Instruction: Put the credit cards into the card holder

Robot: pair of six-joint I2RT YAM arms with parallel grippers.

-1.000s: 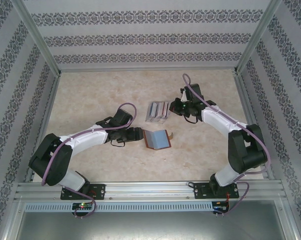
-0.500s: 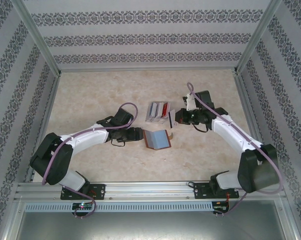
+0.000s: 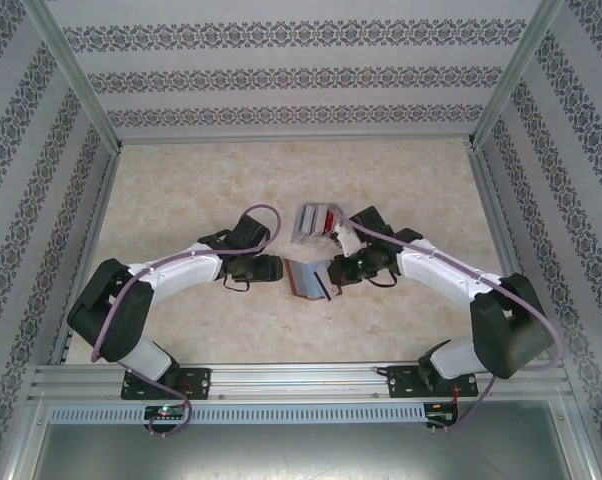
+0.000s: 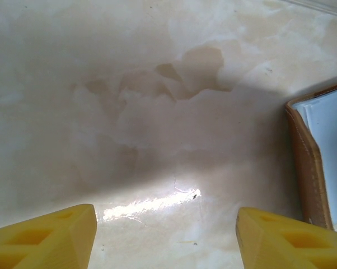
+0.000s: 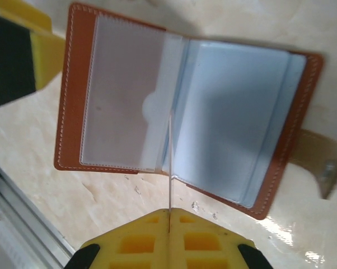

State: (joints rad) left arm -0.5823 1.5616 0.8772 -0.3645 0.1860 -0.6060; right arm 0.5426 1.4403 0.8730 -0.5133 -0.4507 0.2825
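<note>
From above, the right gripper (image 3: 339,268) hangs over the open card holder (image 3: 303,280), which lies on the table (image 3: 181,180) between the two arms. The spare cards (image 3: 316,222) sit in a short row just behind it. The left gripper (image 3: 269,268) is just beside the holder's left edge. I'd say one card is about to be fed in.

On the left wrist camera, the left gripper (image 4: 165,241) stands wide apart with only bare table between its fingers. The card holder (image 4: 308,162) shows its brown edge off to the right, not touched by either finger.

On the right wrist camera, the right gripper (image 5: 169,216) is clamped tight on a single card (image 5: 170,162), seen edge-on as a thin line. It points at the fold of the card holder (image 5: 73,112), between the two pale pockets. Whether card and holder touch, I can't tell. The clasp tab (image 5: 319,162) flops out to the right.

Next, I reckon the card has to tip flatter and find a pocket's lip. The holder may slide unless the left gripper pins it.
</note>
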